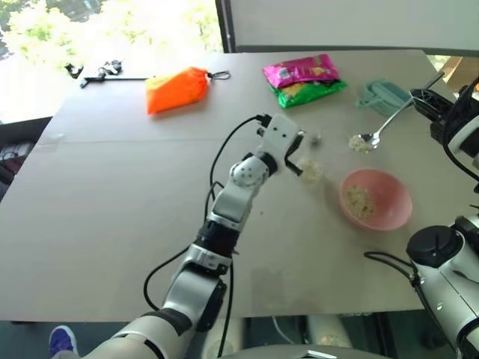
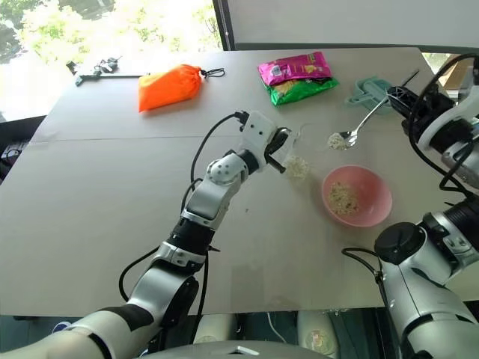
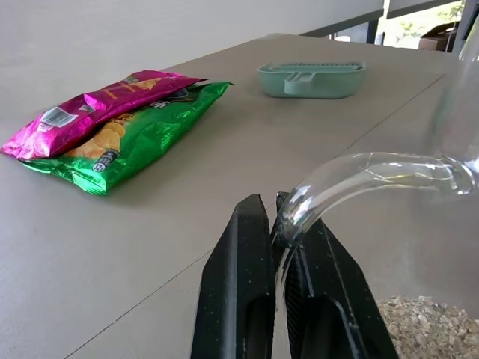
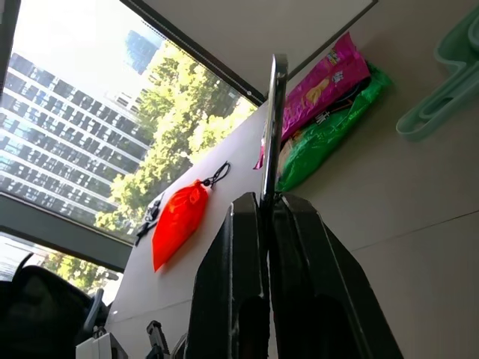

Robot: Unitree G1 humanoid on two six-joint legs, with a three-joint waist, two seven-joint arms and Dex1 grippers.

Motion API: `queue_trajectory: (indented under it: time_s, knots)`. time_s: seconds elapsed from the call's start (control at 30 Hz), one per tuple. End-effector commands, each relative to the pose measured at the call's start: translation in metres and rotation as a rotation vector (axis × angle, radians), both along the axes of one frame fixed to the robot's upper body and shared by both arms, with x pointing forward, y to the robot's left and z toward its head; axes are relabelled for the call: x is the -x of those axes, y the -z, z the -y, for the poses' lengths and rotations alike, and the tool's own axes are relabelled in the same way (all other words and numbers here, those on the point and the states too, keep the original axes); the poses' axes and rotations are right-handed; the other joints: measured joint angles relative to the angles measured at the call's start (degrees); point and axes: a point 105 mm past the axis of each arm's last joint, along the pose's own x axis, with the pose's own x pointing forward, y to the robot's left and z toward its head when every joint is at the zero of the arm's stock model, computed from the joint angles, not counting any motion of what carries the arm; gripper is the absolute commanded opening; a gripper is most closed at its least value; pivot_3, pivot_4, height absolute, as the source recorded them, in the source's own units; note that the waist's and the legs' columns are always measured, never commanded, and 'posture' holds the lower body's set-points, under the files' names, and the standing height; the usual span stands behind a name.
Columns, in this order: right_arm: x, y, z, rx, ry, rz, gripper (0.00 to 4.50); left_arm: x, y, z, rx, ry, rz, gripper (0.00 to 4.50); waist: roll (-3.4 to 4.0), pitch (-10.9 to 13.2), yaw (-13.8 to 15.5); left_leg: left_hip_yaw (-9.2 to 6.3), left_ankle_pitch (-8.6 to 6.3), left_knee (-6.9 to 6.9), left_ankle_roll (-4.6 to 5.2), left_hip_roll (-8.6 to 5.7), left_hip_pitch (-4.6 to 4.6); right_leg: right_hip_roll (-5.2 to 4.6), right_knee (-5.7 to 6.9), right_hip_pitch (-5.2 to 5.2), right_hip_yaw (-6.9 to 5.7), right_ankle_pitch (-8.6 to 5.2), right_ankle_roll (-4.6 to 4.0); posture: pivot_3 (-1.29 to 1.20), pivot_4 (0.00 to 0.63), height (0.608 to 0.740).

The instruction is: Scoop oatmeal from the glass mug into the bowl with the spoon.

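The right gripper [image 2: 393, 95], clamped on the spoon [image 2: 359, 126], carries oatmeal [image 2: 334, 140] just beyond the bowl [image 2: 374, 213]; any wobble could spill flakes on the table [image 2: 112, 194]. The left gripper [image 2: 278, 158] pinches the mug [image 2: 297, 161] handle only, so a bump could tip it.

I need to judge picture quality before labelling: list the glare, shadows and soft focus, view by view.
Left eye view: the window at top left is blown out white, and the orange pouch casts a short shadow. Left wrist view: the left claw and glass mug handle look soft up close, while the snack packet is sharp. Right wrist view: bright sky behind, with the right claw dark on the spoon.
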Motion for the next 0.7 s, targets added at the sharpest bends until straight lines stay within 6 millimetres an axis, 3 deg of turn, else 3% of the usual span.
queue_trajectory:
  time_s: [0.03, 0.3, 0.47, 0.7]
  knots:
    - [0.015, -0.002, 0.008, 0.024, -0.016, 0.045, 0.00, 0.002, -0.016, 0.002, 0.015, 0.020, 0.054, 0.03, 0.00, 0.00, -0.01, 0.00, 0.00, 0.00, 0.00, 0.00, 0.01, 0.00, -0.01, 0.02, 0.00, 0.00, 0.00, 0.00, 0.150, 0.740]
    - [0.043, 0.021, 0.027, 0.089, -0.013, 0.012, 0.00, -0.002, -0.019, -0.002, 0.020, 0.007, 0.061, 0.03, 0.00, 0.00, 0.16, 0.02, 0.00, 0.02, 0.02, -0.01, 0.00, -0.05, -0.12, 0.17, -0.12, 0.00, 0.00, 0.00, 0.150, 0.740]
    - [0.052, 0.033, 0.028, 0.138, -0.019, -0.012, 0.00, -0.003, -0.020, -0.004, 0.018, 0.006, 0.065, 0.03, 0.00, 0.00, 0.04, 0.03, 0.03, 0.02, 0.06, -0.02, 0.04, -0.07, -0.10, 0.18, -0.12, 0.00, 0.00, 0.00, 0.150, 0.740]
    - [0.051, 0.028, 0.014, 0.338, 0.041, 0.057, 0.00, -0.004, -0.024, -0.007, 0.012, -0.002, 0.083, 0.03, 0.00, 0.00, 0.06, 0.00, 0.06, 0.04, 0.11, -0.03, 0.08, -0.06, -0.13, 0.17, -0.15, 0.00, 0.01, 0.00, 0.150, 0.740]
